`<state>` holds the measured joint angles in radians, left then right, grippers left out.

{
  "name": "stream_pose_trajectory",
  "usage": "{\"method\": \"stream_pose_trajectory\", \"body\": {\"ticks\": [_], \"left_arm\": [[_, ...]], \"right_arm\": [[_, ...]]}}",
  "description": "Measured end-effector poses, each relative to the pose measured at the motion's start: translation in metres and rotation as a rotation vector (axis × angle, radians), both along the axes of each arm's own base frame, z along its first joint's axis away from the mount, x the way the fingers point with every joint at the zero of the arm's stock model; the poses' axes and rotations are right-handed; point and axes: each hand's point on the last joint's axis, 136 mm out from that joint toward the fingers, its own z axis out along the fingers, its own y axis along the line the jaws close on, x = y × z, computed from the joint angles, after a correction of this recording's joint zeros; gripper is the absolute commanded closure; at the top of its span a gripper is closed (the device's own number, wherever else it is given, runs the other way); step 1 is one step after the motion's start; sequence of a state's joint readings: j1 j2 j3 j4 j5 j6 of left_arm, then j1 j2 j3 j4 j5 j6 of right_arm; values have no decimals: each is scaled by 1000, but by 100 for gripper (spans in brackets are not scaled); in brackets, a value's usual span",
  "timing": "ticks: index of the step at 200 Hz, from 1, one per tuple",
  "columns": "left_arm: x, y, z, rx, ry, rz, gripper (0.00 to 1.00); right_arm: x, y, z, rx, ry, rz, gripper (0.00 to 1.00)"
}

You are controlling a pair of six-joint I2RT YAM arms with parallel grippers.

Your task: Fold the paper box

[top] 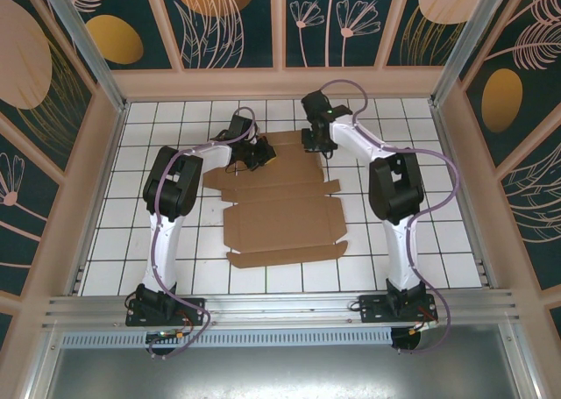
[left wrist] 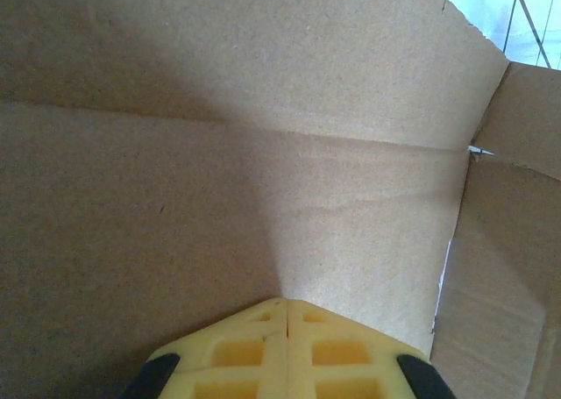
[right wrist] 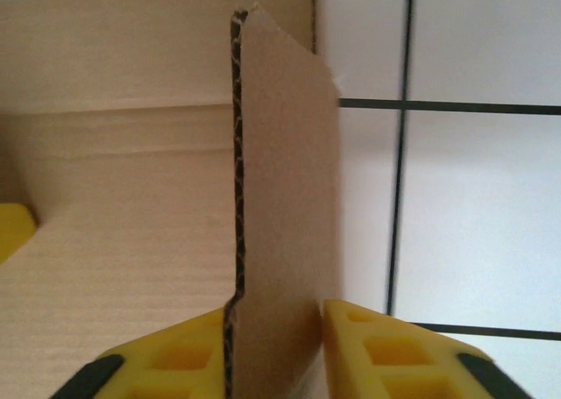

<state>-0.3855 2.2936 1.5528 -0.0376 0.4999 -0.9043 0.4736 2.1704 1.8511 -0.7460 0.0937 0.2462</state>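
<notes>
The paper box [top: 280, 219] lies opened out on the bench [top: 438, 241]. The left hand [left wrist: 287, 316] (fingers pressed together) touches a panel [left wrist: 219, 197]; the right hand [right wrist: 276, 320] stands narrowly parted around an upright flap [right wrist: 289, 153].

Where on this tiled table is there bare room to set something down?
Bare tiles: between left arm and left wall, and between right arm and right wall. The paper box crowds the middle.
</notes>
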Motion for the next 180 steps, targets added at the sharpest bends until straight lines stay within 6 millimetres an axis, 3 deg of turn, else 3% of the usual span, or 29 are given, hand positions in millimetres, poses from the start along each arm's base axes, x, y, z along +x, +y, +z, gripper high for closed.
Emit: {"method": "stream_pose_trajectory", "body": {"ticks": [34,88,125,156,180], "left_arm": [[-1,-1,0,-2,4,-4,100],[-1,-1,0,-5,5,-5,100],[-1,-1,0,-5,5,-6,100],[-1,-1,0,-5,6,-5,100],[-1,-1,0,-8,7,-6,100]], "right_arm": [[-8,22,-8,-3,8,46,61],[-9,36,-15,90,29,54,53],[-9,51,-31,166,60,62,43],[-11,55,-57,175,104,63,40],[-7,53,-57,184,99,57,39]]}}
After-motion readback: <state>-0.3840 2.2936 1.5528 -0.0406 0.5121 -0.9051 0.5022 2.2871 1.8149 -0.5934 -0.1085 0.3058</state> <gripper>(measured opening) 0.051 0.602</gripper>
